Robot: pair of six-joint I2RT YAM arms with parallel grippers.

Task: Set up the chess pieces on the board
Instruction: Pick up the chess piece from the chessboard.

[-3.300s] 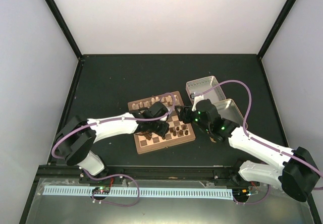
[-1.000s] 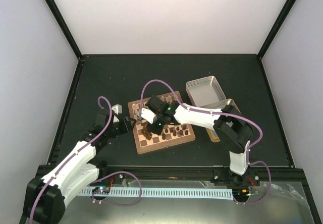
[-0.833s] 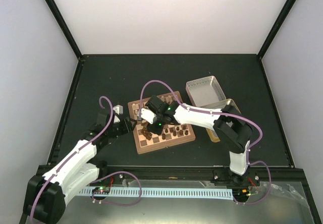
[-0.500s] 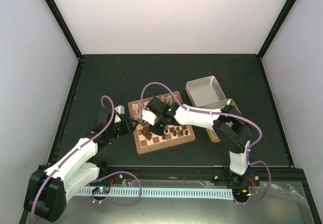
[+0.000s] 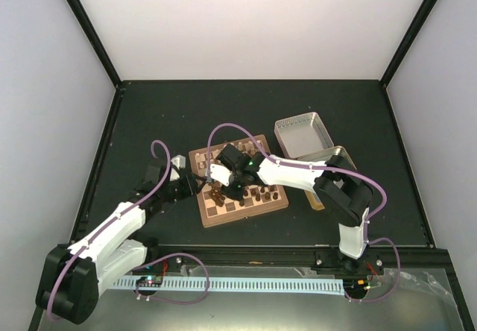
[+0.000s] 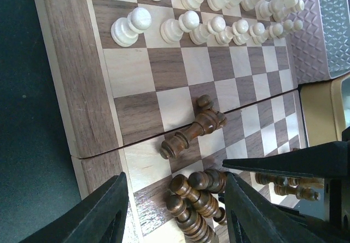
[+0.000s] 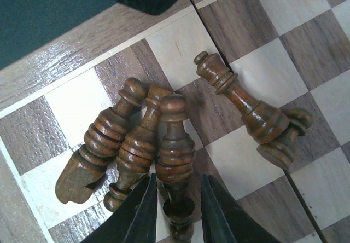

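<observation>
At table (image 5: 149, 115) centre, on board (image 5: 238, 216): cream pieces (image 6: 180, 27) ranked along far side, done; dark pieces (image 7: 136, 144) partly heaped flat by left edge, undone. Right fingers (image 7: 139, 215) spread astride one; left fingers (image 6: 109, 215) spread, empty.

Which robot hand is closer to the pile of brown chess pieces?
Right. The right gripper is over the pile of dark pieces, fingers either side of one; the left gripper sits at the left edge of the board.
</observation>
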